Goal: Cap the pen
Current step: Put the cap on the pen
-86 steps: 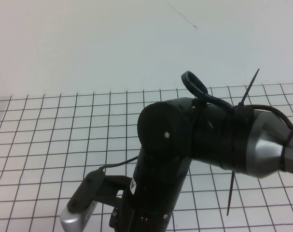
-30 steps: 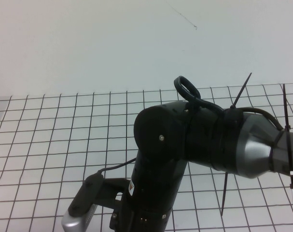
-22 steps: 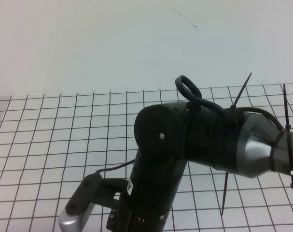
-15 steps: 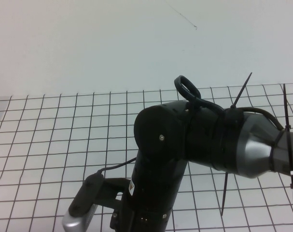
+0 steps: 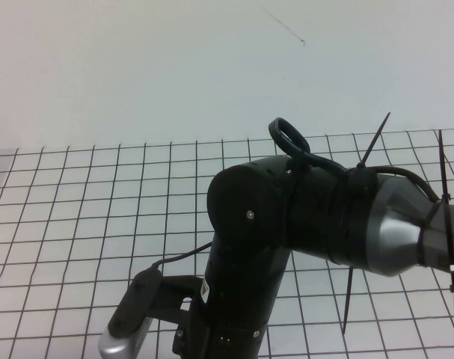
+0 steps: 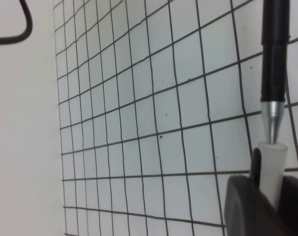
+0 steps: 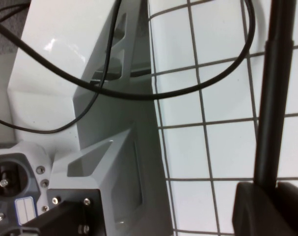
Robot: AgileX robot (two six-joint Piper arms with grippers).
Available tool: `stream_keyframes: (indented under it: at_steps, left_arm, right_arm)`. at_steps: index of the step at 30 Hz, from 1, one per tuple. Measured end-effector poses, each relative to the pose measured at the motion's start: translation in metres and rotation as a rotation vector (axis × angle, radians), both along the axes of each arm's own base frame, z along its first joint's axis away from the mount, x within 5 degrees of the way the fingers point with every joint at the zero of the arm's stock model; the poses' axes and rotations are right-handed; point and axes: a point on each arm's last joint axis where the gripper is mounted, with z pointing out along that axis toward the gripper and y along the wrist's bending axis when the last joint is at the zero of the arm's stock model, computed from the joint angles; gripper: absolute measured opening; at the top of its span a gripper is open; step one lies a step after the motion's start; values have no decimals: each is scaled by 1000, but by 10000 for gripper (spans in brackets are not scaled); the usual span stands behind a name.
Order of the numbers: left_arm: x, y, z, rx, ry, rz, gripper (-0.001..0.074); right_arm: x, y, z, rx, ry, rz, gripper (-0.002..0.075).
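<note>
The right arm (image 5: 286,217) has slid a little toward the left across the overhead view over the last few seconds, and for the past second it has barely stirred (only the small camera (image 5: 129,321) on its wrist wobbled and came back). I read that as the approach being over and the fine lining-up under way.

The right gripper (image 7: 269,189) is out of the overhead view; its own camera shows it clenched on the pen (image 7: 274,98), whose dark barrel runs straight out from between the fingers above the gridded table (image 5: 99,209). The arm itself reaches in from the right, folds at a bulky black joint near the middle and drops toward the near edge.

The left gripper (image 6: 272,183) also shows only in its own camera: its fingers are closed round a pale tube (image 6: 272,164), which I take to be the cap's mouth. The pen's silver tip is at that opening, possibly just inside, and roughly in line with it. Capping looks begun but not seated.
</note>
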Motion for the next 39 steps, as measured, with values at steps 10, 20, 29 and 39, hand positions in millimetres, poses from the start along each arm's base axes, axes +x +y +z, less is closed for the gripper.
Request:
stream_keyframes:
  at_steps: [10, 20, 29, 39]
  left_arm:
    - [0, -1, 0, 6, -8, -15, 81]
    - [-2, -3, 1, 8, -16, -56, 81]
    - [-6, -8, 2, -34, -13, -118, 81]
    - [-8, -12, 4, -54, -31, -163, 80]
  right_arm:
    - [0, 5, -4, 27, 20, -17, -3]
    - [1, 11, -1, 111, 7, 10, -3]
    - [4, 14, -1, 146, -30, -9, -3]
    - [5, 18, 0, 199, -50, 3, -3]
